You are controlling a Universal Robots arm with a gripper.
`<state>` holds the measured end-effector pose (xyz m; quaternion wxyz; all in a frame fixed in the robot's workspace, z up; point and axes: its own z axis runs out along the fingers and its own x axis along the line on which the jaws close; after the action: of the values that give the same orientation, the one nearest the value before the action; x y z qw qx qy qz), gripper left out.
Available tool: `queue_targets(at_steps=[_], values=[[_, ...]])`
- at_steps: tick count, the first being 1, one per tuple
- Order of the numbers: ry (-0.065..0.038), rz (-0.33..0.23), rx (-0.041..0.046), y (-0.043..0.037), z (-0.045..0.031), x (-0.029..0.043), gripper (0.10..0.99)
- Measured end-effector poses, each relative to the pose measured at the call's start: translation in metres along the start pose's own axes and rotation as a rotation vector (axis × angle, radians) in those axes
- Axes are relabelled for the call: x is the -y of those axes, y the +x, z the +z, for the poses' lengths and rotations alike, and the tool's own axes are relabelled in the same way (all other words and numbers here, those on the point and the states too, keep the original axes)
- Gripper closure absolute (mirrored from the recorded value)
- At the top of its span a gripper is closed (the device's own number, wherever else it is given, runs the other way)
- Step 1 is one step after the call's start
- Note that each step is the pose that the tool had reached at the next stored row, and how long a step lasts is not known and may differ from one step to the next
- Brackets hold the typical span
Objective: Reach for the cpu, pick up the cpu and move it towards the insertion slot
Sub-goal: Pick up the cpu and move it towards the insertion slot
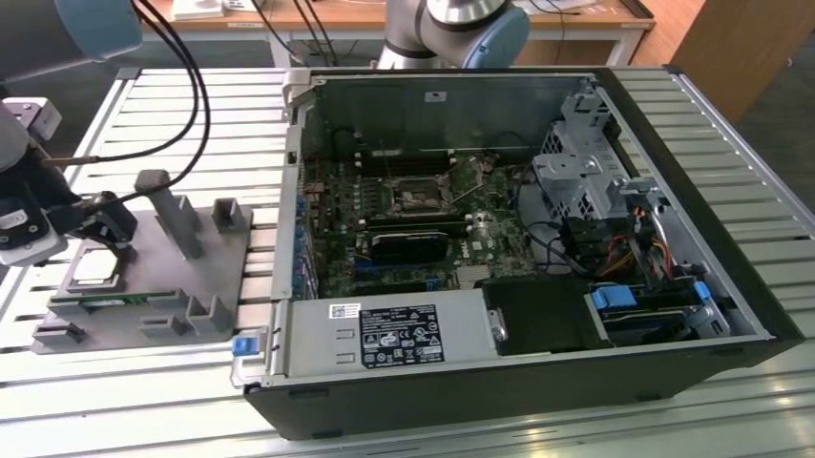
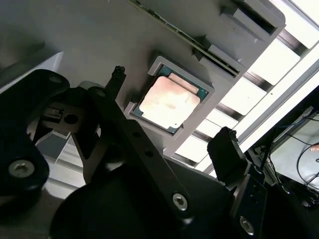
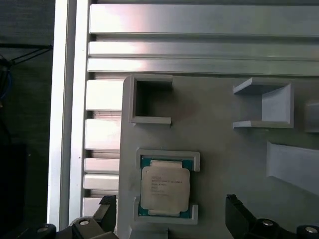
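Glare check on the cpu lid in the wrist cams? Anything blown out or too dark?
Second wrist view: cpu lid washed out pinkish, table slats blown white. First wrist view: lid evenly lit, slats carry bright streaks. Exterior view: even light, computer case interior shadowed.

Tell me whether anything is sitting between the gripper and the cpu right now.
Nothing visible does. The cpu lies uncovered in its corner brackets on the grey fixture, and the open gripper hangs over it with only air between them.
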<state>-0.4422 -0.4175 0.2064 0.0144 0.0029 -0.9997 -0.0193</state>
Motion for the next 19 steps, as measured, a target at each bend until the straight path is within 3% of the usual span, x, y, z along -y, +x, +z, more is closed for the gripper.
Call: queue_targets(at_steps=[3, 4, 9, 10, 14, 19], values=[[0.000, 0.000, -0.0002, 0.0000, 0.0053, 0.0001, 0.161], [0.000, 0.000, -0.0001, 0.0001, 0.0073, 0.0000, 0.231], [0.000, 0.002, -0.0001, 0.0018, 0.0127, -0.0023, 0.243], [0.000, 0.003, -0.0001, 0.0023, 0.0130, -0.0033, 0.318], [0.000, 0.007, 0.0002, 0.0043, 0.0160, -0.0080, 0.318], [0.000, 0.009, 0.0002, 0.0050, 0.0212, -0.0081, 0.329]])
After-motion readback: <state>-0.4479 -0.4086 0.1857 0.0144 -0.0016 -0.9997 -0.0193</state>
